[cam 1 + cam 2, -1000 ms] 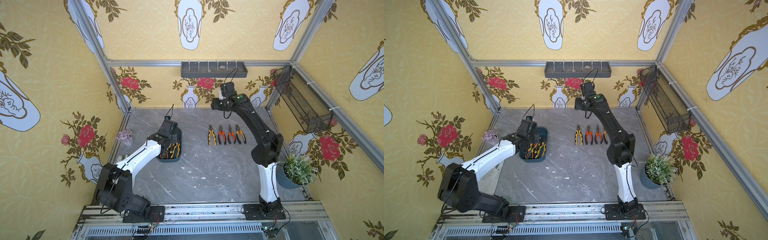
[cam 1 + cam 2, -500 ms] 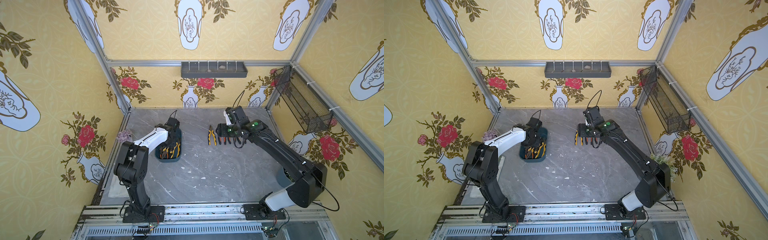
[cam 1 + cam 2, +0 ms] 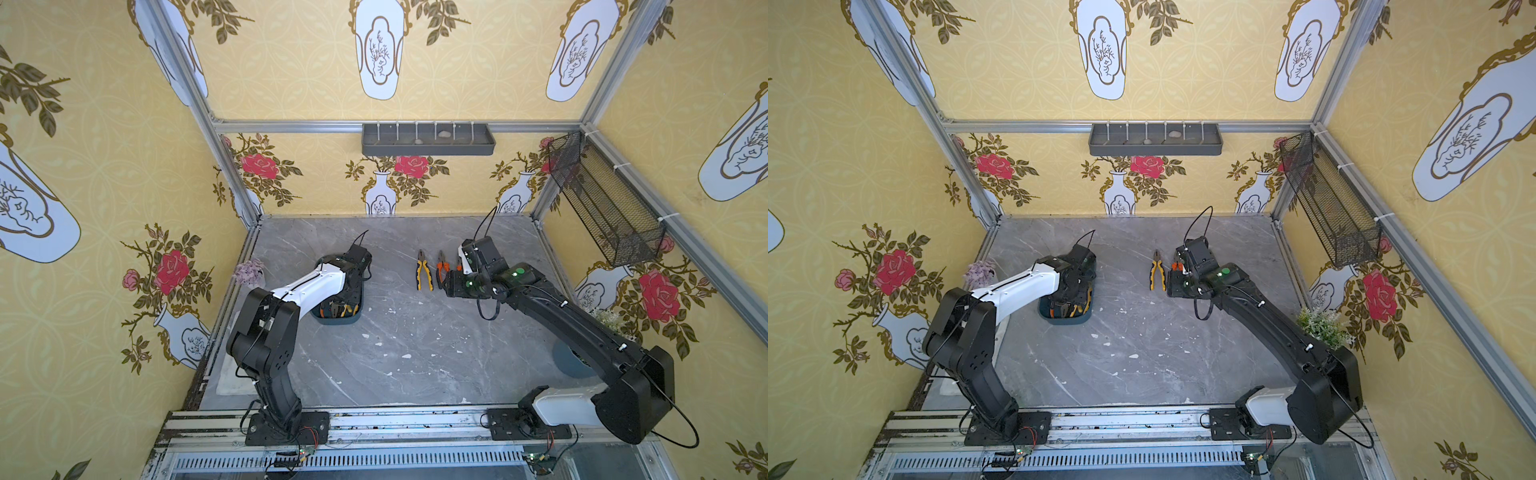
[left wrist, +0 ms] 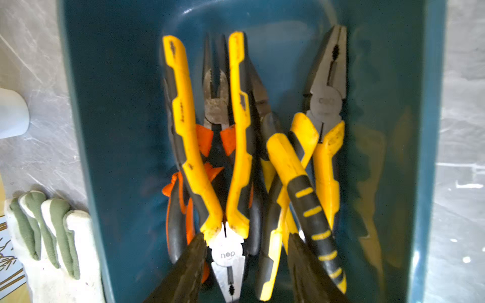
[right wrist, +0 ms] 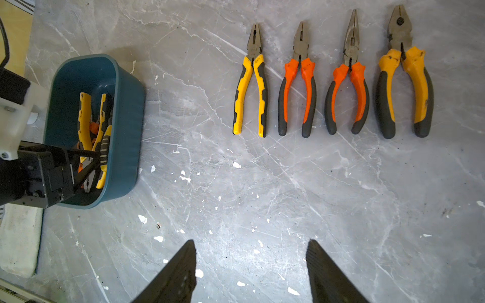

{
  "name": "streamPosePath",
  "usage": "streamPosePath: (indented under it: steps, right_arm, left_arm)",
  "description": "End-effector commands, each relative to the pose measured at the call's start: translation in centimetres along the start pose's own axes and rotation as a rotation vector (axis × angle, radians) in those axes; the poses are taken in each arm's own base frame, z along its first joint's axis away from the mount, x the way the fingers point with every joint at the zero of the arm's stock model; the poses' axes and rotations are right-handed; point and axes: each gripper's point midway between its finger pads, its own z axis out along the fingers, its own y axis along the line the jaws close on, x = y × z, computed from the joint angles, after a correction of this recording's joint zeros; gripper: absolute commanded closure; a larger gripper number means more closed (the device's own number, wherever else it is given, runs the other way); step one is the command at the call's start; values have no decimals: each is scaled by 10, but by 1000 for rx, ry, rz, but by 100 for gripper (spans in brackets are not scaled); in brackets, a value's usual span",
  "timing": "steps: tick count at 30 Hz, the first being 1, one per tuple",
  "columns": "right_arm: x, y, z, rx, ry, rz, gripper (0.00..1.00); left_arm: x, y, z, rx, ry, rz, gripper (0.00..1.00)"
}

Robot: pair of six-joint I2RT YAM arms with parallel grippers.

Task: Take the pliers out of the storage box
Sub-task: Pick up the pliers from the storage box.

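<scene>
Grey marble tabletop between yellow floral walls: four pliers lie in a row, jaws toward the back wall; others lie lengthwise in the storage box, where the left gripper straddles one, fingers spread. The right gripper hangs open-fingered over stone.

In the left wrist view the fingertips of the left claw are showing at the bottom, spread apart and not pinching the heaped pliers. In both top views the left arm is covering that claw and most of the storage box, while the right arm is hiding part of the row of pliers on the worktop.
</scene>
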Motion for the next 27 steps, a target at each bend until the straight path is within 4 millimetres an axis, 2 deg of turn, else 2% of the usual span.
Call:
streamPosePath:
  steps: [1, 4, 8, 13, 18, 21, 27]
  right_arm:
    - [-3, 2, -2, -18, -33, 19, 33]
    - [1, -1, -5, -17, -32, 24, 33]
    - [9, -5, -4, -12, -20, 34, 33]
    - [14, -7, -1, -8, -9, 39, 33]
    - [20, -9, 4, -1, 11, 38, 33]
    - [22, -10, 4, 1, 15, 42, 33]
    - [24, -11, 3, 3, 21, 51, 33]
  left_arm:
    - [8, -2, 10, -15, 34, -7, 47]
    - [5, 0, 10, -30, 18, -15, 47]
    - [-10, 8, 8, -67, -22, -6, 45]
    - [-17, 15, 17, -116, 6, 4, 45]
    - [-23, 12, 25, -104, 9, -4, 47]
    - [-29, 6, 16, -60, -20, -26, 51]
    - [-33, -8, -6, 46, -58, -95, 48]
